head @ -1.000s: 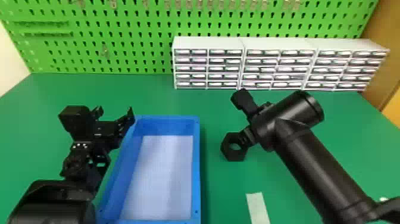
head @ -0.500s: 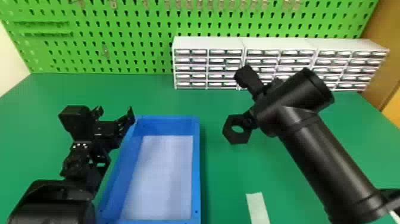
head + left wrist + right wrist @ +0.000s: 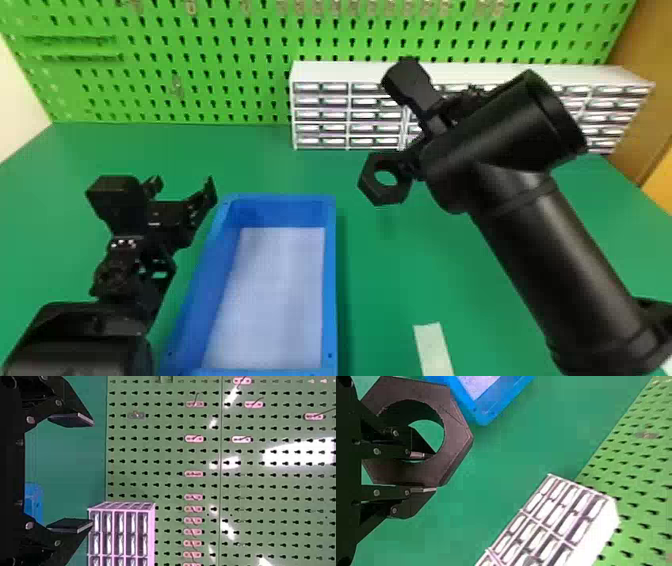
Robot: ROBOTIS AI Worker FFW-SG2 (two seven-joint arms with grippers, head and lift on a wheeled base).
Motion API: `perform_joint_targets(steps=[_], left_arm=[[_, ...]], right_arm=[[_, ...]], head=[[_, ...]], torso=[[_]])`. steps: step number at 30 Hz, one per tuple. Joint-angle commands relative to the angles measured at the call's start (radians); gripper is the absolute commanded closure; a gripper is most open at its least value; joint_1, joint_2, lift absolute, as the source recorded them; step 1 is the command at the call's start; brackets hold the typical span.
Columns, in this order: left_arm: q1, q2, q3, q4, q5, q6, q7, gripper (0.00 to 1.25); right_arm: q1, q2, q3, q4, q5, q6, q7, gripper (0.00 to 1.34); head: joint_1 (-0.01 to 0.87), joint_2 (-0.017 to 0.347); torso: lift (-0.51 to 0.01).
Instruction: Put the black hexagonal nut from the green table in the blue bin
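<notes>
In the head view my right gripper is up over the green table, shut on the black hexagonal nut, which hangs to the right of the blue bin's far end. The right wrist view has one finger of the right gripper through the hole of the nut and the other against its outer side; a corner of the blue bin lies beyond. My left gripper is parked at the bin's left side, and in the left wrist view the left gripper stands open and holds nothing.
White drawer cabinets stand at the table's back, before a green pegboard. A pale strip lies on the table at the front, right of the bin.
My right arm has risen, lifting the nut higher above the table and slightly farther back. The left arm stays where it was.
</notes>
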State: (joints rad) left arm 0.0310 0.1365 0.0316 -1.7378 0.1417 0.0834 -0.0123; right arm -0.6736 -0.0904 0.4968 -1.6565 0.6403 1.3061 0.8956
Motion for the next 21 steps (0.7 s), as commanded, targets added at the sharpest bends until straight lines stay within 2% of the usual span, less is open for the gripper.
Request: perform_joint_targets(steps=[1, 11, 21], left_arm=[[0.001, 0.0, 0.007, -0.002, -0.001, 0.001, 0.0, 0.37], [0.003, 0.0, 0.01, -0.003, -0.001, -0.001, 0.0, 0.37], [0.003, 0.0, 0.011, -0.003, -0.002, 0.001, 0.0, 0.37]], right_arm=[[-0.001, 0.0, 0.02, -0.054, -0.021, 0.001, 0.0, 1.09], [-0.015, 0.001, 0.063, -0.088, -0.188, -0.041, 0.0, 1.09], [-0.032, 0.006, 0.137, -0.095, -0.306, -0.088, -0.003, 1.09]], head=[[0.686, 0.052], [0.686, 0.052], [0.686, 0.052]], torso=[[-0.097], [-0.097], [-0.097]])
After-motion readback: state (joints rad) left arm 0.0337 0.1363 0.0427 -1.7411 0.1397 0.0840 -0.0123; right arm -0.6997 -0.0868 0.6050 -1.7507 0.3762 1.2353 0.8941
